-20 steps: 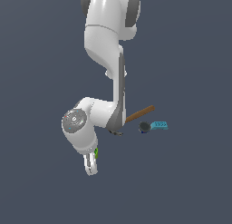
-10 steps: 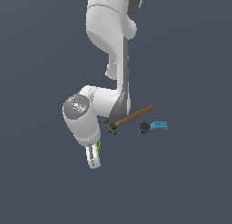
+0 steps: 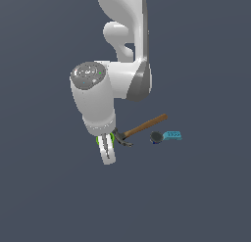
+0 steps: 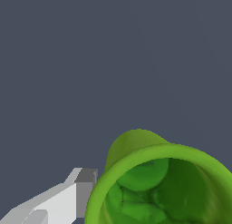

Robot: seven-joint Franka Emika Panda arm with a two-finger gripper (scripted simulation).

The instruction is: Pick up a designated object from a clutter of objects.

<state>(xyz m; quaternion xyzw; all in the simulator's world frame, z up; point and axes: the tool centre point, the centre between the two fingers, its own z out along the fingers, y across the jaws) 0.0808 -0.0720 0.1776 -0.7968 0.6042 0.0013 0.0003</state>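
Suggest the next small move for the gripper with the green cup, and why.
Probably a short straight lift. In the exterior view the gripper fingers bracket the green cup, and the wrist view shows a finger against the cup's wall, so it looks grasped. The hammer head sits right beside it; rising vertically should avoid a knock.

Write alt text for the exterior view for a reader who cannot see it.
A white robot arm reaches down with its end effector closed around a small lime-green cup, mostly hidden between the fingers. Just to the exterior view's right lie a wooden-handled hammer, a small dark round object and a teal studded block on a plain grey surface.
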